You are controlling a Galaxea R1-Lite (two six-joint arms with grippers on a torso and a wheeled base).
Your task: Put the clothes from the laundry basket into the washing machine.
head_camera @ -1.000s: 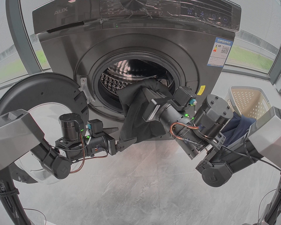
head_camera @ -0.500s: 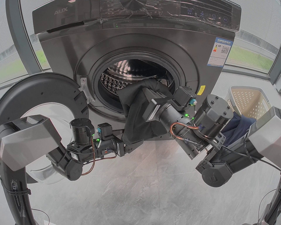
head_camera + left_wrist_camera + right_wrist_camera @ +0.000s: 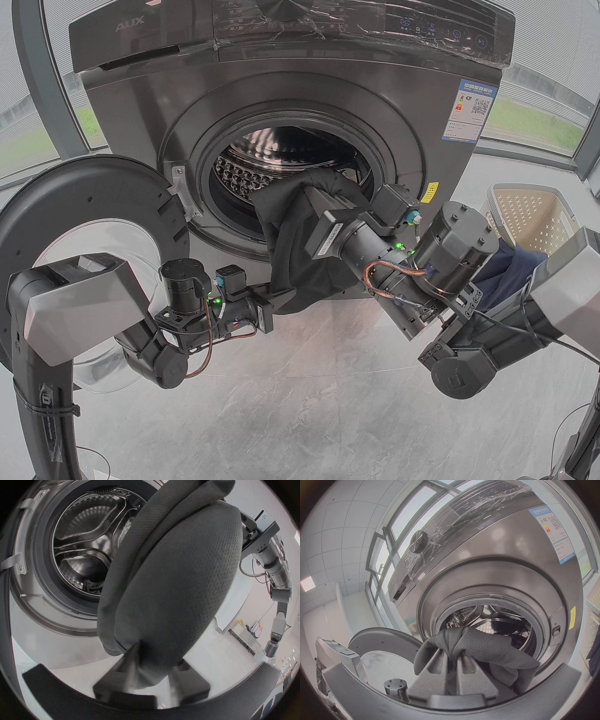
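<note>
A black garment (image 3: 289, 240) hangs in front of the washing machine's (image 3: 400, 106) open drum mouth (image 3: 250, 169). My right gripper (image 3: 452, 656) is shut on its bunched upper part at the opening. My left gripper (image 3: 157, 656) sits at the garment's lower hem (image 3: 150, 667), closing on the cloth between its fingers (image 3: 122, 673). In the head view the left gripper (image 3: 284, 295) is below the drum mouth, against the machine's front. A dark item (image 3: 90, 586) lies inside the drum. The laundry basket (image 3: 531, 215) stands to the right with navy clothing (image 3: 506, 272) in it.
The round door (image 3: 94, 200) is swung wide open to the left of the machine, close behind my left arm. Bare grey floor (image 3: 300, 400) lies in front. Windows flank the machine on both sides.
My left arm has swung right, bringing its gripper up to the garment's lower hem. The right arm and the garment's upper part have stayed put.
</note>
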